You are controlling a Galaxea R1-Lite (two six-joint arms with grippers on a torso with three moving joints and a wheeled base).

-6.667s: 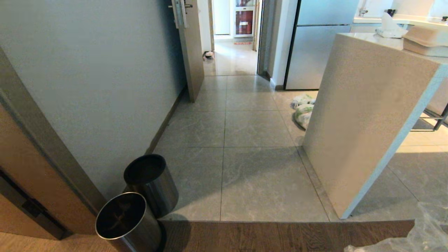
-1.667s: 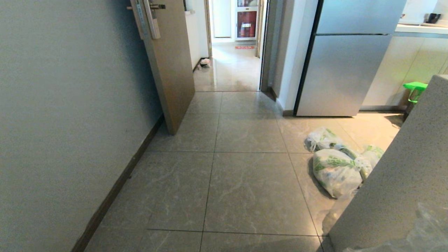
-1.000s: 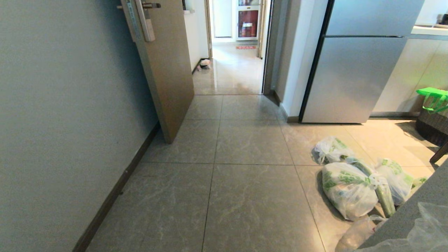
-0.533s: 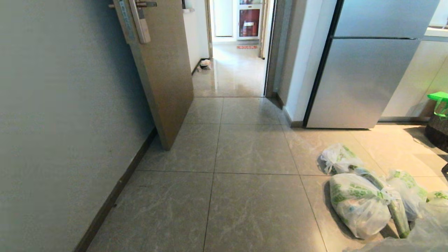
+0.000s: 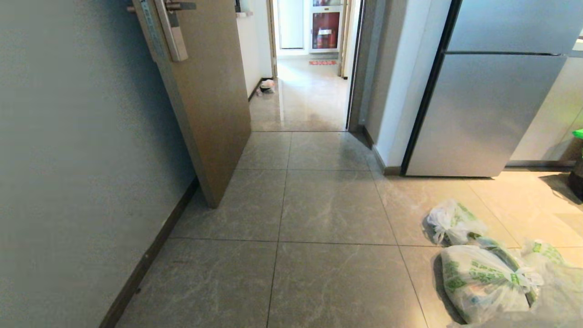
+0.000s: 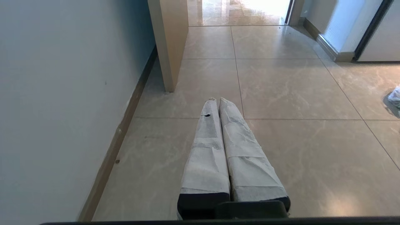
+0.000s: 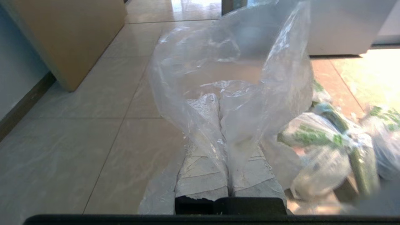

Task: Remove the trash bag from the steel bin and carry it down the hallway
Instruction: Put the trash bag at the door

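Right gripper (image 7: pixel 219 100): level above the floor tiles, fingers pinched on the trash bag (image 7: pixel 231 65), which billows over them.
Left gripper (image 6: pixel 217 100): level, fingers pressed together, empty.

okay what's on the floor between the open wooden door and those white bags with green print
Nothing: in the head view only bare grey floor tiles lie between the wooden door and the green-printed bags.

Clear, thin, crinkled plastic trash bag (image 7: pixel 231 62), glossy marble-look floor tiles (image 5: pixel 328 205), matt wood-grain door (image 5: pixel 214 105), smooth brushed-metal refrigerator (image 5: pixel 492 109), white printed plastic bags (image 5: pixel 483 282), rough white wrapping on gripper fingers (image 6: pixel 206 150)
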